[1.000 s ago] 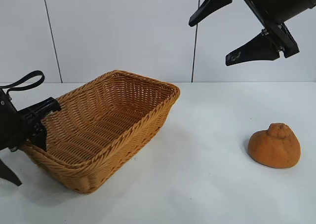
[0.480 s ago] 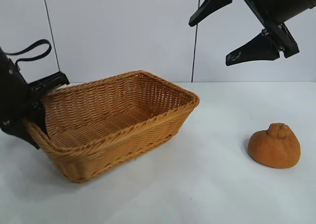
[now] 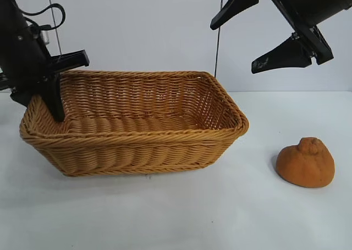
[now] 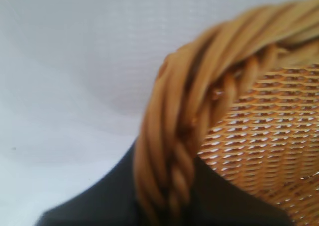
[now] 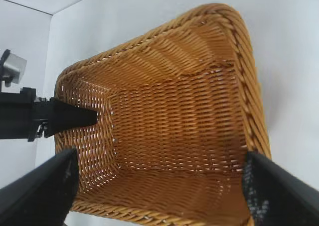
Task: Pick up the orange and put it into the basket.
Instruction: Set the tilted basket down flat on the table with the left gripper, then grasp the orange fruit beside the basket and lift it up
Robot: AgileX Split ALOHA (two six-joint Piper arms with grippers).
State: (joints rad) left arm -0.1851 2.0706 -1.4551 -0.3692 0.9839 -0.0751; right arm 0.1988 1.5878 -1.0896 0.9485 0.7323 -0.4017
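My left gripper [image 3: 47, 104] was clamped on the basket [image 3: 137, 145] at its short end — one of my fingers [image 3: 55, 104] reached down inside the wicker wall, the other sat outside it, and in my left wrist view the braided rim [image 4: 184, 136] curved between them. The basket sat on the white tabletop [image 3: 181, 217] with a long side facing the exterior camera, and nothing lay in it.

My right gripper [image 3: 245, 41] hung high above the tabletop, off the basket's far end, its fingers [image 3: 234, 7] spread wide and holding nothing — through my right wrist view I looked down into the basket's bare woven floor [image 5: 174, 121].

The orange [image 3: 306, 162] lay on the tabletop, well apart from the basket and to the side of its right-hand end, knob up, untouched by either gripper.
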